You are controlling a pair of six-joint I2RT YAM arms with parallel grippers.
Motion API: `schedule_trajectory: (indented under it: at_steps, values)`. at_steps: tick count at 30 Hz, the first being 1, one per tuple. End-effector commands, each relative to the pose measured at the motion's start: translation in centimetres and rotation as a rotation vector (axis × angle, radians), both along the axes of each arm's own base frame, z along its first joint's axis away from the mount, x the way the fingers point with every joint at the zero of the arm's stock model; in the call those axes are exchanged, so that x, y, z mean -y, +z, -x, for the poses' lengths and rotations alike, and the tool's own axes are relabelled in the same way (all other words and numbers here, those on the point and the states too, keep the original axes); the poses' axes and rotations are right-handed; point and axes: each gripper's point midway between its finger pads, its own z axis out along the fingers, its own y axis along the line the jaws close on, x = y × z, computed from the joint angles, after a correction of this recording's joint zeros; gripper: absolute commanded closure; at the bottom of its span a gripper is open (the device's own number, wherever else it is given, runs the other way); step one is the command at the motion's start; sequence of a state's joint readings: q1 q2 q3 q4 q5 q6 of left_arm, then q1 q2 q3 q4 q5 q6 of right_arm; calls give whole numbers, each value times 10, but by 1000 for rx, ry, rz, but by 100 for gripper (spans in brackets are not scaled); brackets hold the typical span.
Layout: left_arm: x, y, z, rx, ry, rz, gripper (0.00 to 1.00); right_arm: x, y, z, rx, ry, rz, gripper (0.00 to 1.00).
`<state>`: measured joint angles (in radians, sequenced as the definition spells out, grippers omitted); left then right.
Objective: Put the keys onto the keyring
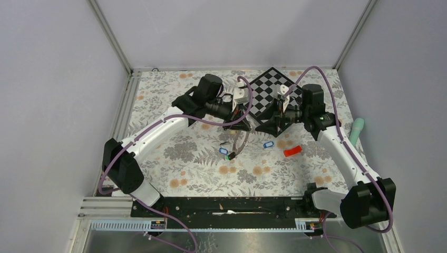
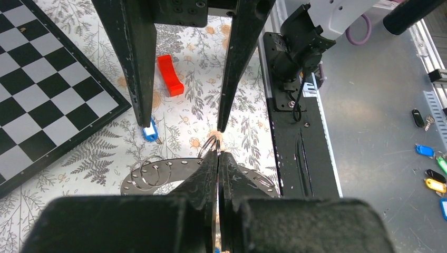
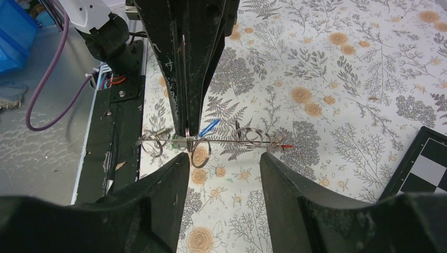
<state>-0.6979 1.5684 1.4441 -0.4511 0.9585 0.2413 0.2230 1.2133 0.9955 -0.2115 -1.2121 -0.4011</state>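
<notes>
The surface is printed with grey ferns and orange blossoms on white. The board at upper centre is chequered black and white. A block is coloured red, and a key is tagged blue. The keyring is finished in dull silver-grey. The cables are sheathed in purple.

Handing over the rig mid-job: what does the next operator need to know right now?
Left gripper: shut on the dark grey flat keyring, holding it up.
Right gripper: open and empty, facing the ring.
Keys: one small metal key with a blue tag lies loose on the floral table. A second blue tag sits at the ring's low end; I cannot tell whether it is threaded.
Left to do: pick up the loose key and thread it.
</notes>
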Motion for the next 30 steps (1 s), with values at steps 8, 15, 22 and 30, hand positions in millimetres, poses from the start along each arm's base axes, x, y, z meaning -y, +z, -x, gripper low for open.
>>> schedule_trajectory:
  at_steps: [8,15,22,30]
  values:
    - [-1,21,9,83,-73,101,100,-6,-8,8,19,15,-7,44]
    - [0,21,10,71,-90,108,100,-5,-14,-1,12,-41,10,44]
    - [-5,12,17,103,-132,103,100,-7,-10,-17,-12,-104,2,47]
    - [-6,8,16,118,-123,91,100,-7,-8,-17,-10,-102,-9,48]
